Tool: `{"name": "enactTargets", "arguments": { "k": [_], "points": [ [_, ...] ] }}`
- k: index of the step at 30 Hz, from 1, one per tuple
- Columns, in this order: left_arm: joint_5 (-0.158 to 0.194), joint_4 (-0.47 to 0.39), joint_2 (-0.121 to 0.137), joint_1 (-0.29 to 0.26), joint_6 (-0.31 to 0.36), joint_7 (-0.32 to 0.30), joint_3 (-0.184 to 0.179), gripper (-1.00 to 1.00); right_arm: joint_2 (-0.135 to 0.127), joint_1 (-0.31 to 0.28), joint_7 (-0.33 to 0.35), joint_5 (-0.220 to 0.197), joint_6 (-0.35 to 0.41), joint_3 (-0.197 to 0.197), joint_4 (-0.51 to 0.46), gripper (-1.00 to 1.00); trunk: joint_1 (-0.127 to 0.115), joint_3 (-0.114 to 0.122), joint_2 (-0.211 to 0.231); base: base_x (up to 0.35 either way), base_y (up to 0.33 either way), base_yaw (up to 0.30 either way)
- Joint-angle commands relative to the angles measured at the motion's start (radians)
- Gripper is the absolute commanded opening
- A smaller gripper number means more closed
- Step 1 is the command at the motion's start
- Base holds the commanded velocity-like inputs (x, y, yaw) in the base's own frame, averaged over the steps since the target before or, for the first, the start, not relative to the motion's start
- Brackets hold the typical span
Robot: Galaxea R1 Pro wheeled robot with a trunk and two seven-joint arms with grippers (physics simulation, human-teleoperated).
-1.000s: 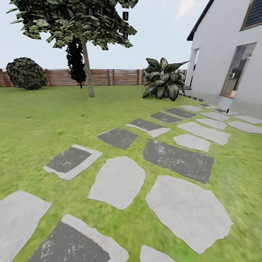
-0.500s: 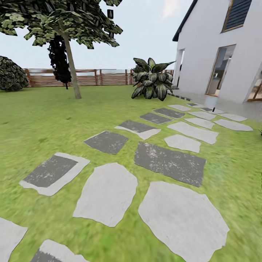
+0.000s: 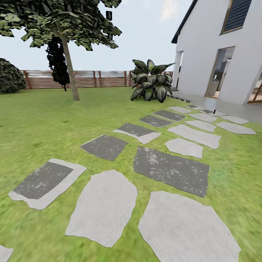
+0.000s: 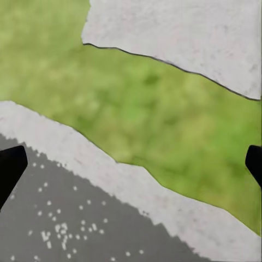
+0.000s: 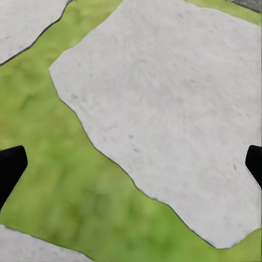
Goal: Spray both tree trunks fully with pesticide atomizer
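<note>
A wide green lawn [image 3: 54, 123] was seen in the head view, crossed by a path of pale and dark stepping stones [image 3: 171, 169] that ran toward a white house [image 3: 218, 54] at the lawn's right edge. A brown slatted fence [image 3: 94, 79] closed the far edge of the lawn. A thin-trunked, dark-leaved tree [image 3: 69, 65] stood before the fence, a rounded dark bush [image 3: 9, 77] at the far left edge, and a broad striped-leaf plant [image 3: 151, 82] near the house corner. No writing or label could be read. The left gripper [image 4: 131, 164] was seen with its dark fingertips [image 4: 10, 169] spread wide apart over grass and stone, nothing between them. The right gripper [image 5: 131, 164] was likewise spread apart, its fingertips [image 5: 10, 166] flanking a pale stone [image 5: 174, 109].
</note>
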Motion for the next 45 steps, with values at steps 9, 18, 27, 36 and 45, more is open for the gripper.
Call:
{"name": "enactTargets", "arguments": {
  "k": [9, 18, 27, 36, 45],
  "points": [
    [0.000, 0.000, 0.000, 0.000, 0.000, 0.000, 0.000, 1.00, 0.000, 0.000, 0.000, 0.000, 0.000, 0.000, 0.000, 1.00, 0.000, 0.000, 0.000, 0.340, 0.000, 0.000],
    [0.000, 0.000, 0.000, 0.000, 0.000, 0.000, -0.001, 1.00, 0.000, 0.000, 0.000, 0.000, 0.000, 0.000, 0.000, 1.00, 0.000, 0.000, 0.000, 0.340, 0.000, -0.121],
    [0.000, 0.000, 0.000, 0.000, 0.000, 0.000, -0.001, 1.00, 0.000, 0.000, 0.000, 0.000, 0.000, 0.000, 0.000, 1.00, 0.000, 0.000, 0.000, 0.340, 0.000, -0.248],
    [0.000, 0.000, 0.000, 0.000, 0.000, 0.000, -0.001, 1.00, 0.000, 0.000, 0.000, 0.000, 0.000, 0.000, 0.000, 1.00, 0.000, 0.000, 0.000, 0.340, 0.000, -0.033],
    [0.000, 0.000, 0.000, 0.000, 0.000, 0.000, -0.001, 1.00, 0.000, 0.000, 0.000, 0.000, 0.000, 0.000, 0.000, 1.00, 0.000, 0.000, 0.000, 0.340, 0.000, -0.001]
  ]
}}
